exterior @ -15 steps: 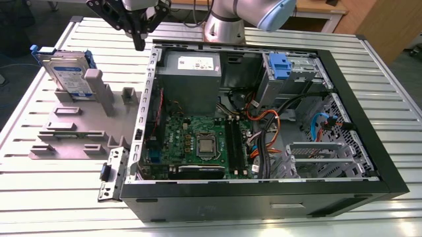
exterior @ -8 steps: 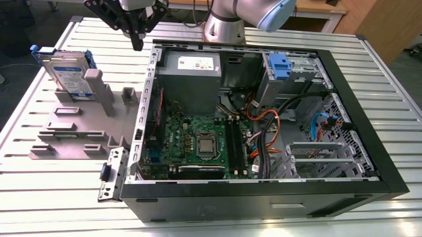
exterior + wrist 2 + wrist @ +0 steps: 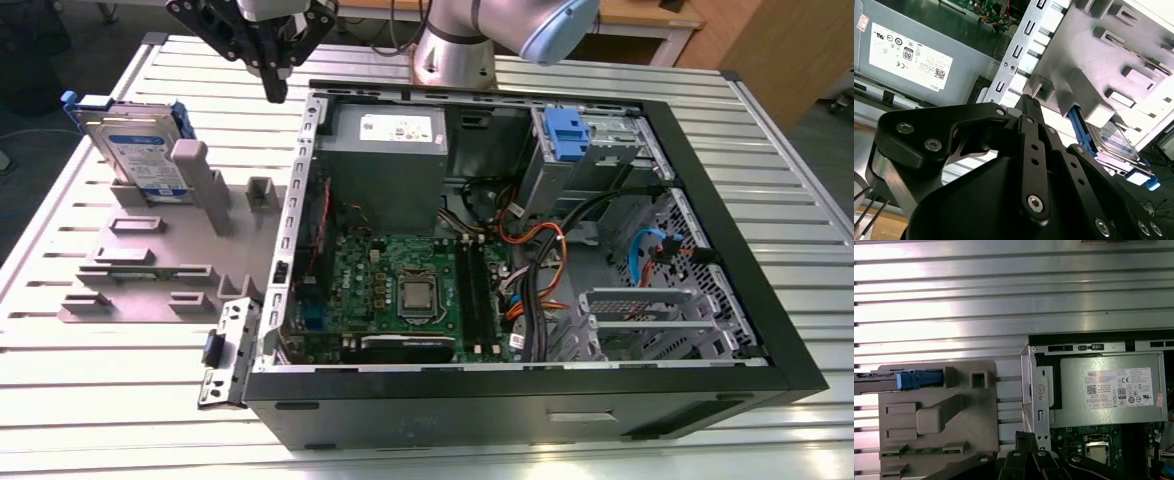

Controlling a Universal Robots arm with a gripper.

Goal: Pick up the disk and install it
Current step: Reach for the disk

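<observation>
The gripper (image 3: pixel 276 92) is hanging over the far part of the slatted metal table (image 3: pixel 80 400), toward the exterior view's left. It is pointing down, and its black fingers are pressed together into one tip with nothing between them. The tip is hovering just beside the far left corner of the open computer case (image 3: pixel 534 395), between that case and the grey fixture (image 3: pixel 147 270). In both wrist views the joined tip (image 3: pixel 1026 100) (image 3: pixel 1025 436) is showing over the gap between the case's perforated side rail and the fixture.

The disk (image 3: pixel 140 150) is standing on edge in a slot at the far end of the fixture, left of the gripper and apart from it. Its blue-and-white label is facing the exterior camera, and its blue carrier frame is running round its edges. A grey post (image 3: pixel 187 170) of the fixture is rising just beside it. The second wrist view is catching the disk (image 3: pixel 1114 137) behind that post, and the first wrist view is seeing it (image 3: pixel 884 377) edge-on from above.

The case is lying on its side with the lid off. Inside it, the power supply (image 3: pixel 387 130) with a white sticker is sitting at the far left, the motherboard (image 3: pixel 400 290) is lying nearer, and a blue clip (image 3: pixel 567 135) is sitting in the far drive bay.
</observation>
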